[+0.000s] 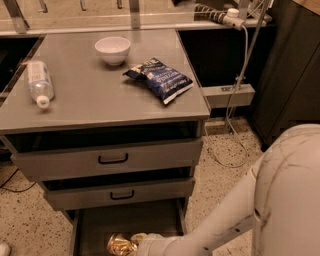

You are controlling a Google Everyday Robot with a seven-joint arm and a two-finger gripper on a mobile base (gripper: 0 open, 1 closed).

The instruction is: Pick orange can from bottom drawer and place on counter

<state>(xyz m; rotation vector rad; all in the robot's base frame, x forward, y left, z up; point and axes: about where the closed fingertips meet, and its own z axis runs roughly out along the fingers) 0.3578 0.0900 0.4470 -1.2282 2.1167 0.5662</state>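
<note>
Down at the very bottom of the cabinet, the orange can (119,245) is over the bottom drawer (130,220), which is pulled out over the floor. The can is above the front of that shallow tray, shiny and crumpled-looking, and its lower part is cut off by the edge of the view. Right against its right side is the gripper (139,244), reaching over the drawer from the right. It touches the can, or very nearly, but whether it has closed on it I cannot tell from where I stand. The pale arm (215,230) runs back from there to the robot's big white body (290,195) at the lower right.

Above the open tray are the two other grey drawers, the middle drawer (121,194) and the top drawer (112,159), each with a black handle and a dark gap over its front. The counter (100,100) caps the cabinet. On it, a white bowl (112,49) stands near the back. A dark blue snack bag (160,79) lies to the bowl's right and nearer the front. A clear plastic bottle (39,82) lies on its side by the left edge, its white cap pointing forward.

Off to the right, a cable (240,75) hangs down from a power strip (227,12) to the speckled floor (25,225).
</note>
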